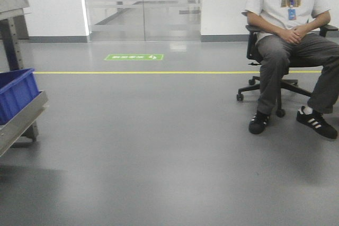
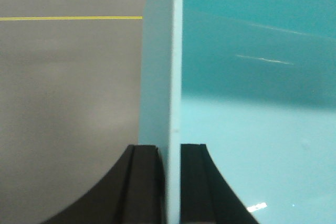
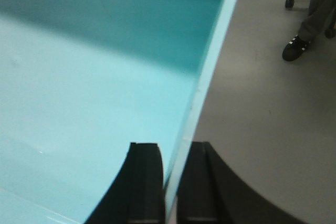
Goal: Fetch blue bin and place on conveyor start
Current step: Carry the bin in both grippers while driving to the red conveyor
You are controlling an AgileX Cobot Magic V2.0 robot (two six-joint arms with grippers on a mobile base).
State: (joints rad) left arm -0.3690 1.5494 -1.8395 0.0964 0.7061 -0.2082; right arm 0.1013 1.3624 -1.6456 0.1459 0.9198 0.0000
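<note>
Turquoise blue bin (image 2: 252, 77) has its rim clamped by left fingers (image 2: 144, 182) and right fingers (image 3: 144, 182), open grey floor (image 1: 159, 146) beside.

The blue bin's (image 2: 252, 129) left wall sits in the left tool (image 2: 170, 153), its right wall in the right tool (image 3: 176, 150), above the floor (image 2: 68, 87).

A yellow line (image 1: 159, 72) crosses the grey floor (image 1: 159, 152) before glass doors (image 1: 143, 9) and white walls (image 1: 53, 3)

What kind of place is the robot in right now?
Likely a factory or warehouse floor: a yellow floor line and green floor sign on grey flooring, a steel rack holding a dark blue crate, and a seated person wearing a badge lanyard.
</note>
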